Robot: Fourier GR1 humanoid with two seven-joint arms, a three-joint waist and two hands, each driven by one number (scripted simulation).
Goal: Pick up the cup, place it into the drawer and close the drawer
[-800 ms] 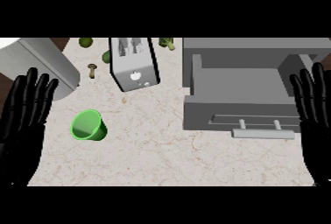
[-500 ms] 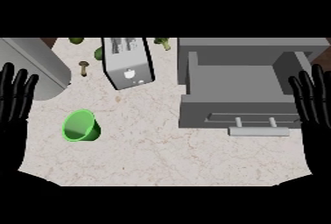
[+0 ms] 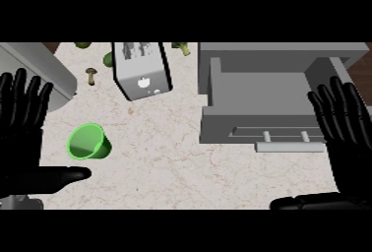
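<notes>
Pale marbled desk [image 3: 189, 167] fills the view, and more of both black hands shows now than half a second ago, thumbs included. Largest on it is the grey drawer [image 3: 270, 106], pulled open at the right, its bar handle [image 3: 291, 146] facing the near edge. A silver toaster [image 3: 141, 69] stands at the back, with a grey appliance [image 3: 36, 66] at the far left. The left hand [image 3: 22, 128] shows at the left edge, fingers straight and spread, holding nothing; the right hand [image 3: 345, 128] mirrors it beside the drawer. The green cup [image 3: 88, 142] stands upright just right of the left hand, untouched. A small mushroom [image 3: 91, 75] and green vegetables [image 3: 181, 48] sit near the toaster.
</notes>
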